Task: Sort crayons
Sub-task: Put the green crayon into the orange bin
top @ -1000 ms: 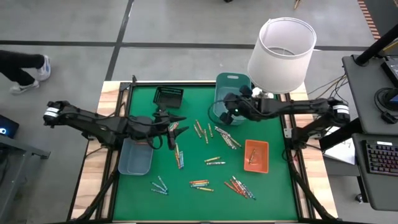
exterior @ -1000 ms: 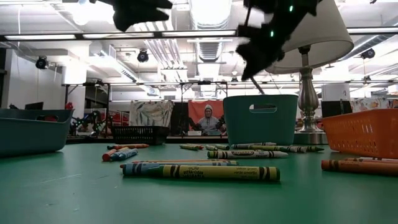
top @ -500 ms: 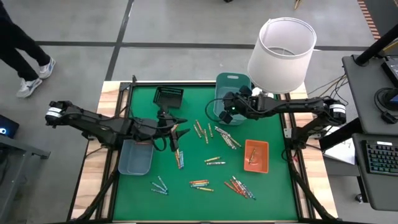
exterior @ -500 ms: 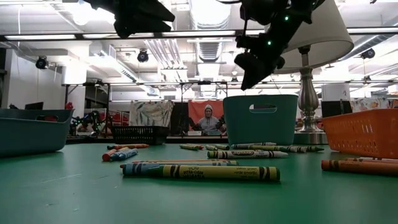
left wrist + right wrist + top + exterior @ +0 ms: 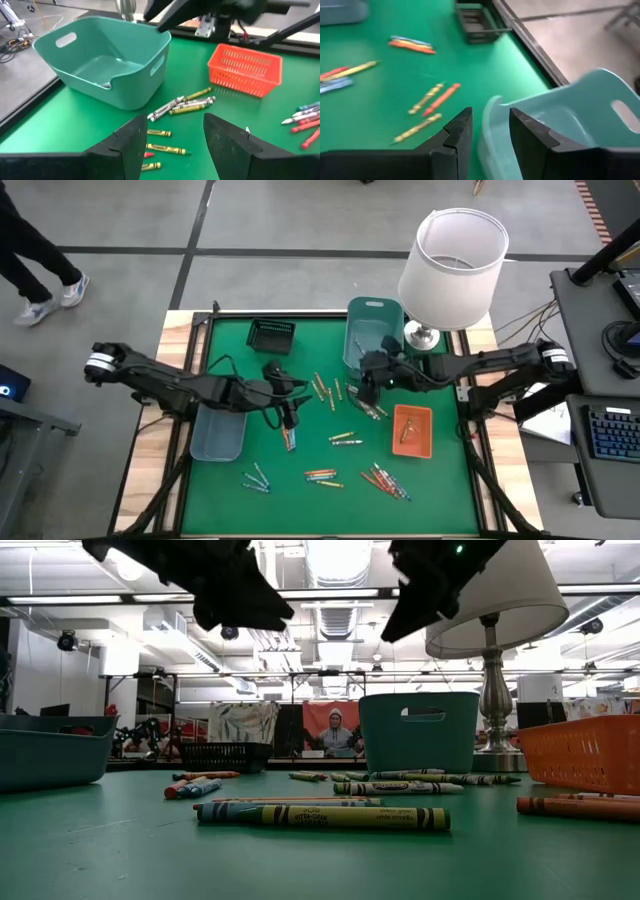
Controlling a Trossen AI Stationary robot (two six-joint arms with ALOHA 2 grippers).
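Note:
Crayons lie scattered over the green mat [image 5: 300, 500]: a bunch [image 5: 320, 387] mid-table, more [image 5: 362, 404] by the teal bin [image 5: 372, 330], others [image 5: 320, 475] near the front. My left gripper [image 5: 286, 402] hovers open above the mat with yellow crayons [image 5: 165, 148] below its fingers, touching none. My right gripper [image 5: 362, 385] hangs open and holds nothing, just on the near side of the teal bin [image 5: 560, 120]. In the low view both grippers [image 5: 240, 600] [image 5: 430, 590] stand well above the crayons [image 5: 320, 816].
An orange basket [image 5: 412, 430] sits at the right, a grey-blue tray [image 5: 218, 432] at the left and a black basket [image 5: 270, 335] at the back. A lamp [image 5: 455, 255] stands at the far right corner. A person's legs [image 5: 40, 270] pass beyond the table.
My right gripper has left the space over the teal bin and swung toward the table's near edge; a thin stick seen below its fingers a second ago is gone. My left gripper has come down and a little toward the near edge, over the crayons.

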